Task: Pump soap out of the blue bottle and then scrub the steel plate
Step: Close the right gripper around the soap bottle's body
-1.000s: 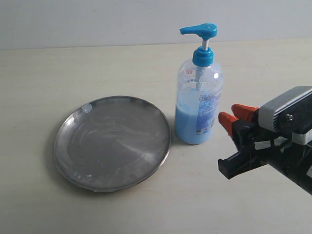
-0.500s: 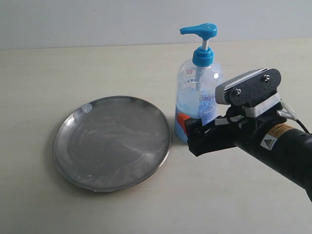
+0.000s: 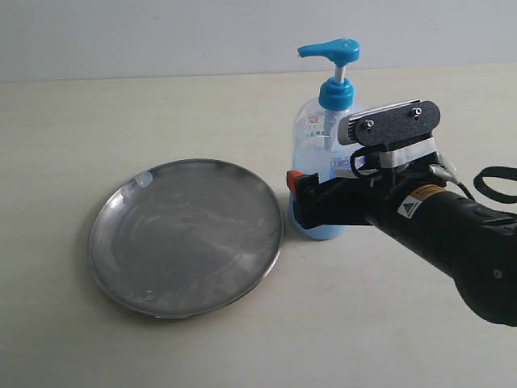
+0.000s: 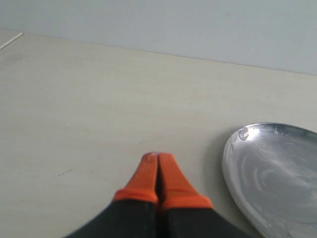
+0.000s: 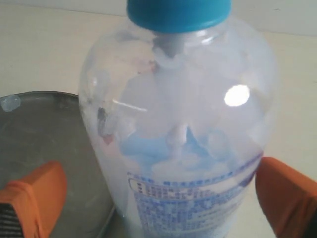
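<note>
The blue bottle [image 3: 317, 129] stands upright just right of the steel plate [image 3: 186, 234], its pump head [image 3: 331, 50] raised. Light blue soap [image 5: 148, 148] fills its lower part. My right gripper [image 3: 323, 194] is open, its orange fingers [image 5: 34, 196] on either side of the bottle's [image 5: 183, 124] lower body, a gap showing on the plate side. In the left wrist view my left gripper [image 4: 158, 158] is shut on nothing, well above the table beside the plate's rim [image 4: 233, 168]; the exterior view does not show it.
A small pale blob [image 3: 144, 179] sits on the plate's far left rim. The plate's surface is dull and streaky. A black cable loop [image 3: 494, 184] hangs by the right arm. A pale wall runs behind the beige table [image 3: 121, 121].
My right arm has swung left from the right edge to the bottle, and its open fingers now straddle the bottle's lower body. Bottle and plate have not moved.
</note>
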Available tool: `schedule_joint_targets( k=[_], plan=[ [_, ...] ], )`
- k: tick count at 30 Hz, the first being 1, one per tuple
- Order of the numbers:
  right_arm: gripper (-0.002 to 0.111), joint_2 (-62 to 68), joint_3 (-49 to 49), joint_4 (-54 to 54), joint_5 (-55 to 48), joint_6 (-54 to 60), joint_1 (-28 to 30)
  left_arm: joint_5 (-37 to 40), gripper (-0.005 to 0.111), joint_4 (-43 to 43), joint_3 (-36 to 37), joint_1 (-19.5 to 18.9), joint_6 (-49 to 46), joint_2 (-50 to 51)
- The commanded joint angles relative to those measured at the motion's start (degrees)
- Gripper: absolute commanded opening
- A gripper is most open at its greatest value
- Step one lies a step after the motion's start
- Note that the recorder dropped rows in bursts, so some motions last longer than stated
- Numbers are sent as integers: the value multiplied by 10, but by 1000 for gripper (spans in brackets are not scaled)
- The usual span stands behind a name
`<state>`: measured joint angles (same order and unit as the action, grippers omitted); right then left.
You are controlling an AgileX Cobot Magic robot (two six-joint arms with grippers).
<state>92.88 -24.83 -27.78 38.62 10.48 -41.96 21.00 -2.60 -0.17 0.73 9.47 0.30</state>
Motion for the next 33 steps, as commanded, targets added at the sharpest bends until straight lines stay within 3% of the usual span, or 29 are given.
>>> schedule_joint_targets(
  k=[1, 27, 30, 33],
  plan=[
    [105, 27, -17, -16, 22, 0, -1, -5, 0, 3, 2, -1, 0, -3],
    [104, 131, -86, -69, 99, -25, -1, -5, 0, 3, 2, -1, 0, -3],
    [94, 131, -93, -69, 97, -25, -1, -5, 0, 3, 2, -1, 0, -3],
    [73, 131, -94, -75, 95, -25, -1, -5, 0, 3, 2, -1, 0, -3]
  ],
)
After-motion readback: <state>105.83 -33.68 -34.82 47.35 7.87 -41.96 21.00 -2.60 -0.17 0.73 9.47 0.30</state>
